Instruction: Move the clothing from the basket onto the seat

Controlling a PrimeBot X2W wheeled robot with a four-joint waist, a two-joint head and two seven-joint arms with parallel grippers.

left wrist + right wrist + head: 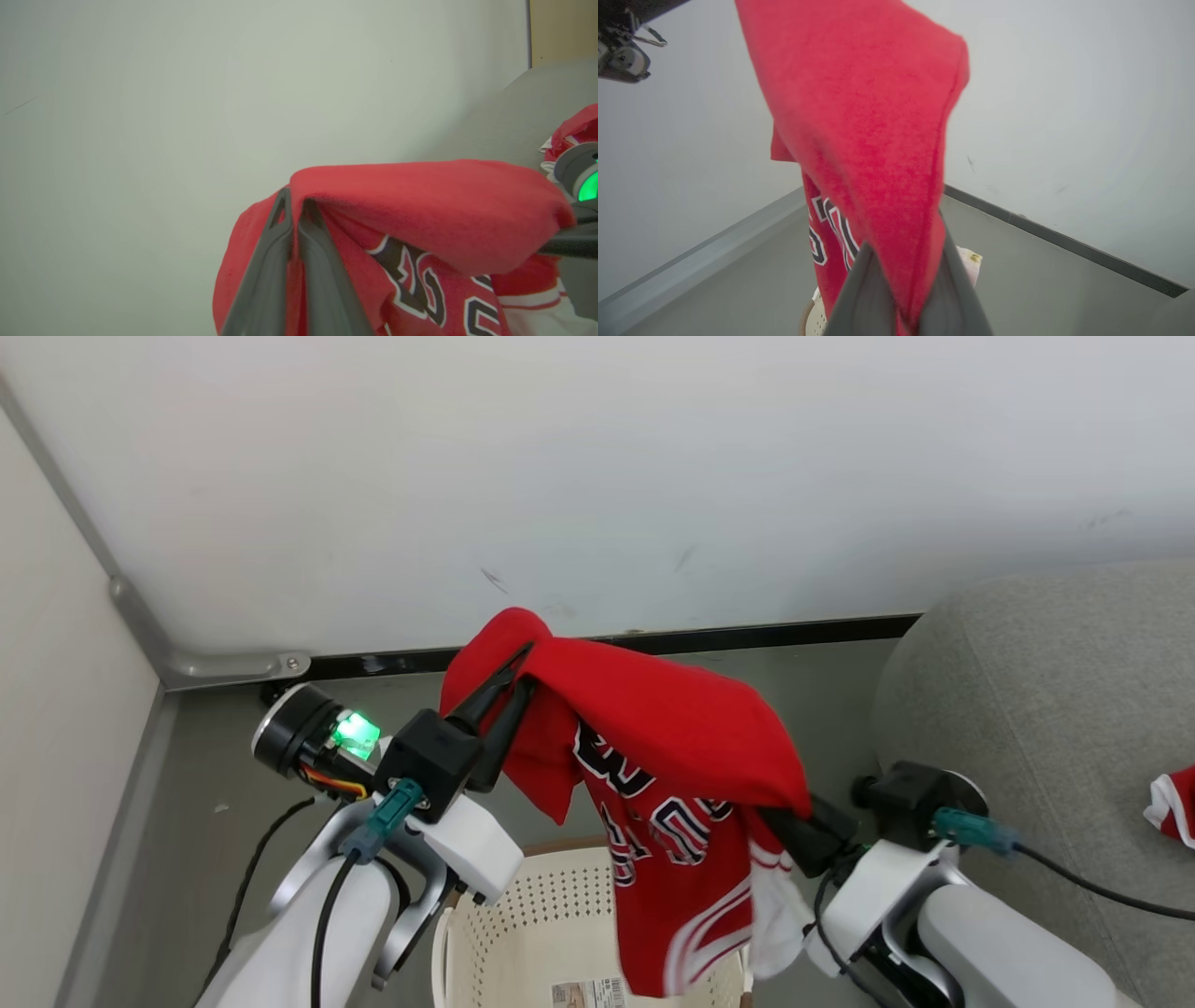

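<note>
- The left pincer point(521, 665) is pinching the red garment point(672, 728) at the upper middle of the frame, with its two fingers pressed together on a fold of cloth.
- The right pincer point(794, 831) is gripping the same garment at the lower right. Its fingers are clamped on the fabric and mostly buried under it.
- The garment is hanging slung between the two, above the basket point(509, 933) at the bottom centre, with its striped tail dangling in front of the basket's mouth.
- The seat point(1046, 691) is filling the right side, and a second red piece point(1172, 803) is lying on it at the right edge.
- To my eye the carry is under way. The left pincer should be letting go soon, leaving the right arm to carry the cloth right to the seat alone.
- The tail wants lifting clear of the basket rim first — and the letting-go belongs over the flat of the seat, not its rounded corner.
- The right fingertips are hiding under the cloth. The basket is running off the bottom edge, showing just a label point(588, 994) — so I cannot tell whether anything else is lying inside.
</note>
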